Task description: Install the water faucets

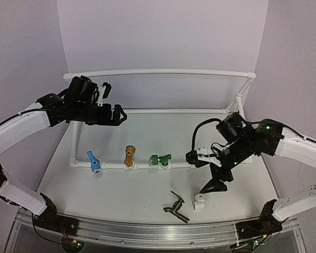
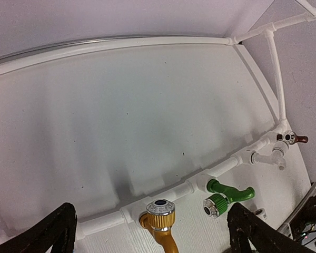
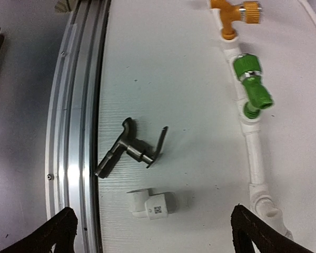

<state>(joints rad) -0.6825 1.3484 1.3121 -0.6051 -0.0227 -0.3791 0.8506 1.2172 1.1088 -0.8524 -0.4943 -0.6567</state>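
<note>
Lying on its side on the white tabletop (image 1: 121, 190), the dark grey faucet (image 1: 176, 206) is near the front edge, close to the metal rail (image 3: 79, 132). Nothing is holding it. A small white elbow fitting (image 1: 199, 203) lies just beside it, with a little gap between them.

The right claw (image 1: 203, 171) hangs over these two things. Its fingers are spread wide and hold nothing.

The left claw (image 1: 117, 114) is up high over the back left of the white pipe frame (image 1: 113, 165). It is also wide and holds nothing.

The blue faucet (image 1: 93, 161), gold faucet (image 1: 128, 156) and green faucet (image 1: 160, 159) sit in a row on the front pipe. The left wrist view shows a white faucet (image 2: 268, 157) and a maroon-handled faucet (image 2: 289, 139) farther along, by the corner.
</note>
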